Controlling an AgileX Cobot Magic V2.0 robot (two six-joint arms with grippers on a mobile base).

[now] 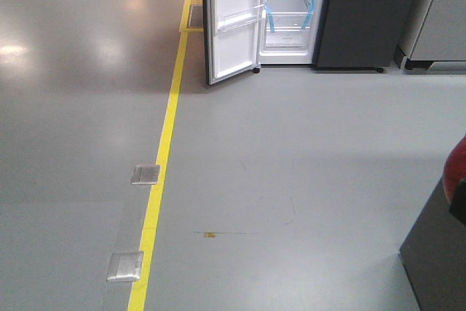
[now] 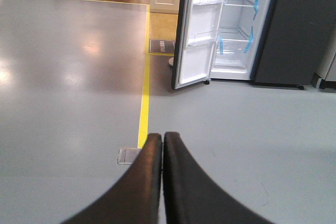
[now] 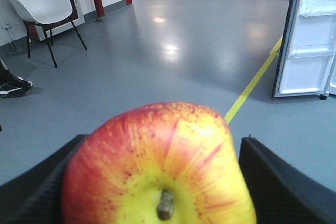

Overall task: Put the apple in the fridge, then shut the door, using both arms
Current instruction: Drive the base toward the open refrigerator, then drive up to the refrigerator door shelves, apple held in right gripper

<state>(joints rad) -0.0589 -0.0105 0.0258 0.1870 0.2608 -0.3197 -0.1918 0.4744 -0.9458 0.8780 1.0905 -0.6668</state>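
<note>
Plainly, the only writing in sight is a pale mark on a dark mat [image 2: 161, 46] beside the fridge, too small to read. The apple [image 3: 157, 166] sits in the right gripper [image 3: 160, 174], clasped between two black ribbed pads [image 3: 283, 182]. Its stem end faces the wrist camera, so its stem axis runs along the gripper. The skin is smooth, red streaked over yellow, with a short brown stem.

The left gripper [image 2: 161, 137] is clenched, its curved dark fingers pressed together with nothing between them.

Well apart from both, across the glossy grey floor [image 1: 291, 180], the fridge [image 1: 291, 34] stands upright. Its door [image 1: 233, 34] is swung wide, white inside with clear bins. Blue tape [image 1: 269, 18] strips hang on the glass shelves. A yellow line [image 1: 164, 143] runs toward the door, with two metal plates [image 1: 145, 174] lying against it.
</note>
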